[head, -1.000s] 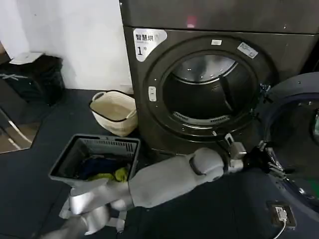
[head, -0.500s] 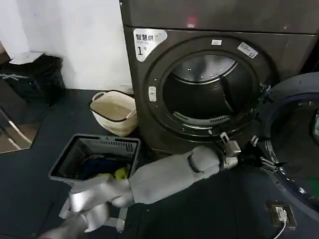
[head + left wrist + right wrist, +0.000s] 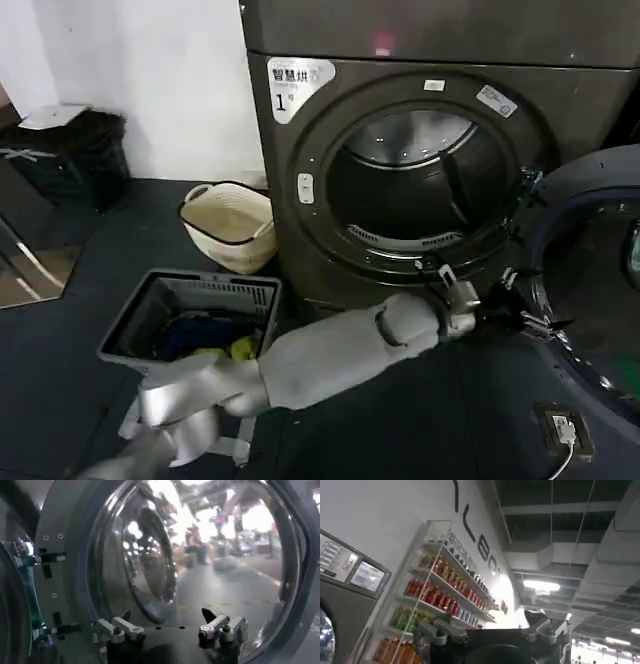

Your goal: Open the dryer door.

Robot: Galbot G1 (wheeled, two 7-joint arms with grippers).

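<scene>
The dryer door (image 3: 590,300) hangs swung wide open at the right of the machine, its dark inner side facing me. The round drum opening (image 3: 415,185) is uncovered. My left arm reaches across the front of the dryer, and my left gripper (image 3: 520,315) is open just at the door's inner rim, holding nothing. In the left wrist view the door's bulging glass (image 3: 200,555) looms right before the open left gripper (image 3: 167,625). My right gripper (image 3: 490,627) is open and empty, pointing up toward a shelf of bottles (image 3: 435,595) and the ceiling.
A grey laundry basket (image 3: 190,315) with clothes sits on the dark floor left of the dryer. A cream basket (image 3: 230,225) stands behind it by the wall. A black bin (image 3: 70,150) is at far left. A floor socket (image 3: 562,430) lies below the door.
My left gripper has drawn back a little to the left, off the door's inner rim toward the drum opening. The door stays swung open.
</scene>
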